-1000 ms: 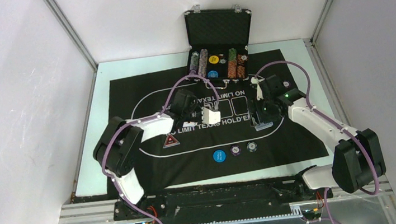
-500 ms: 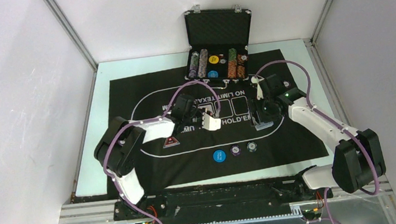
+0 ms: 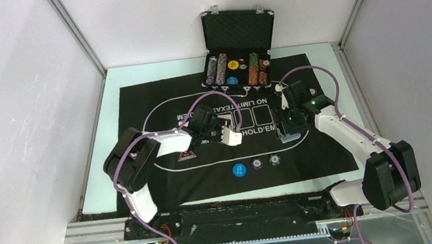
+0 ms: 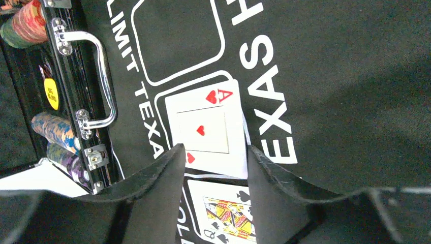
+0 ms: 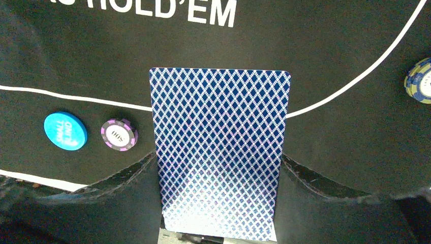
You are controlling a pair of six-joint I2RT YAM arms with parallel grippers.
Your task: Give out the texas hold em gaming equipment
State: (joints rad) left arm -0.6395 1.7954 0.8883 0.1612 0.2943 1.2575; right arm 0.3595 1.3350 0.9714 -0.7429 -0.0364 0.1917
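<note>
Looking down from the top external view, finds the left gripper [image 3: 230, 135] low over the middle of the black felt mat [image 3: 165, 183], just left of the HOLD'EM lettering, and the right gripper [image 3: 288, 133] right of centre, pinching something blue. Shows the open black case [image 3: 238, 30] at upper centre with chip stacks [image 3: 220, 67] in rows. Shows too, at lower centre, a blue button [image 3: 240, 169], a purple chip [image 3: 257, 164] and a third chip [image 3: 275, 159] lined up on the felt. Moving to the left wrist view, shows the jaws spread, fingers [image 4: 157, 178] flanking the near edge of an ace of hearts [image 4: 203, 127] lying face up, seemingly flat, inside a printed box at centre frame. Places a queen of spades [image 4: 228, 216] face up just below it, partly hidden. Cannot rule out contact between the ace's corner and the finger at lower left. Turning to the right wrist view, shows the jaws pinching a blue-backed card [image 5: 221, 142] upright at centre frame, single or stacked being impossible to tell. Judging the risks: pulling away with a finger against the ace's corner could drag it out of its box or onto the queen. Loosening the right grip could spill cards onto the felt near the chips. Sweeping either arm low could scatter that chip row.
</note>
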